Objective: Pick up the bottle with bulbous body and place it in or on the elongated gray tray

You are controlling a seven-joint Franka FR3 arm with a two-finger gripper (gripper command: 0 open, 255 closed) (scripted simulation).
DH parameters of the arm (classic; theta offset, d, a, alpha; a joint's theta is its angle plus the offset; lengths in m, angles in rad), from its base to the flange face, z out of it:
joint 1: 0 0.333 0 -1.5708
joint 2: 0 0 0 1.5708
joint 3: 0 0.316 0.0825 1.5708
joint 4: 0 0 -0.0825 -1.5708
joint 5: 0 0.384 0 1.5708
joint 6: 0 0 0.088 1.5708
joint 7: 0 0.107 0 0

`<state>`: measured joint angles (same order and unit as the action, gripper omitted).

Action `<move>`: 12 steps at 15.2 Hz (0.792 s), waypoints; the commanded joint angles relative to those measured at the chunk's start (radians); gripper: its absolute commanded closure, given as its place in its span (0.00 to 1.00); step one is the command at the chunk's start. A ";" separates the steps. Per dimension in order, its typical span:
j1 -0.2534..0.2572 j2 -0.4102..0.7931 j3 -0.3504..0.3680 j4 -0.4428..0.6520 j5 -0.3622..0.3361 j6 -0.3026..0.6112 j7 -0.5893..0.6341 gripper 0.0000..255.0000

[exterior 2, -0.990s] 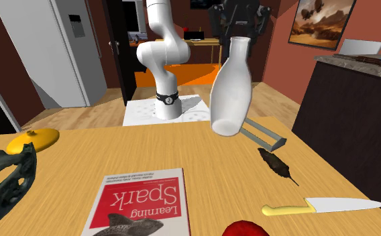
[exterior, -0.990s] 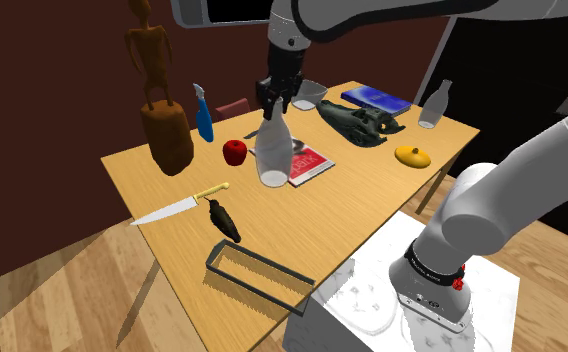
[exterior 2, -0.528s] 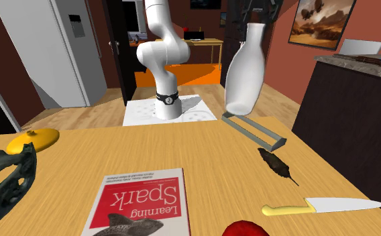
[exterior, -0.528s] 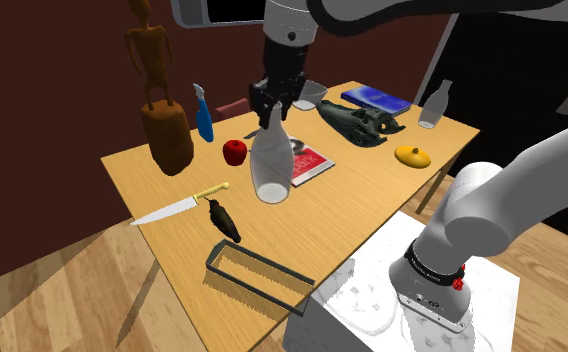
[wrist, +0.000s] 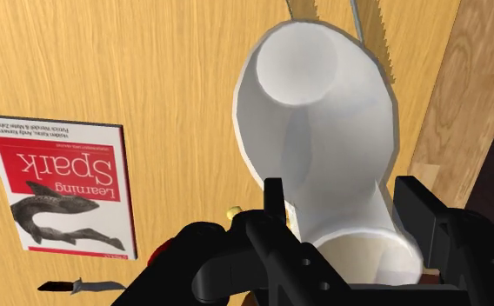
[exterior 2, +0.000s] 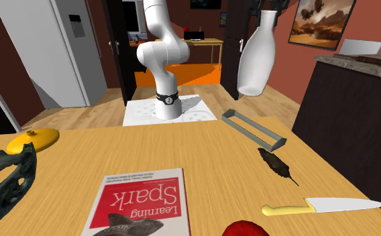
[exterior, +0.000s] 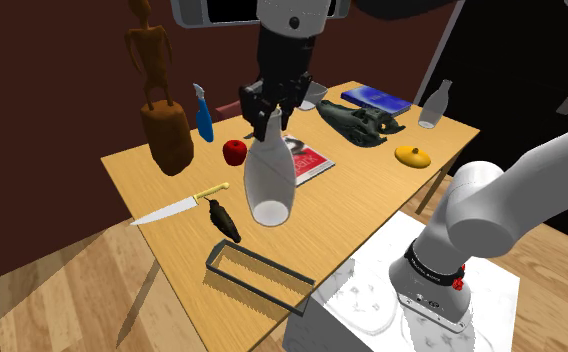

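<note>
Bottle (exterior: 269, 180) is hanging in the air under the tool (exterior: 269, 118), which is squeezing its neck. Lifting is looking done. Setting it in the tray (exterior: 270, 265), lying lower down nearby, is waiting.

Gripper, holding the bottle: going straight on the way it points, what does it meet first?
Likely the table top close beside the gray tray, with the held bottle touching first; depth is unclear.

One title legible
"Learning Spark" is printed on the red-and-white book (exterior 2: 141, 204) lying on the surface (exterior 2: 115, 147)
</note>
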<state>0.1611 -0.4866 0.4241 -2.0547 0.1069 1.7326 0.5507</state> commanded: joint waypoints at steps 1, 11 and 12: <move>0.012 0.001 0.034 0.026 0.008 -0.023 0.046 1.00; 0.036 -0.011 0.095 -0.030 0.032 0.027 0.117 1.00; 0.037 -0.013 0.097 -0.045 0.033 0.040 0.117 1.00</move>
<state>0.1979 -0.4990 0.5202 -2.0854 0.1396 1.7576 0.6687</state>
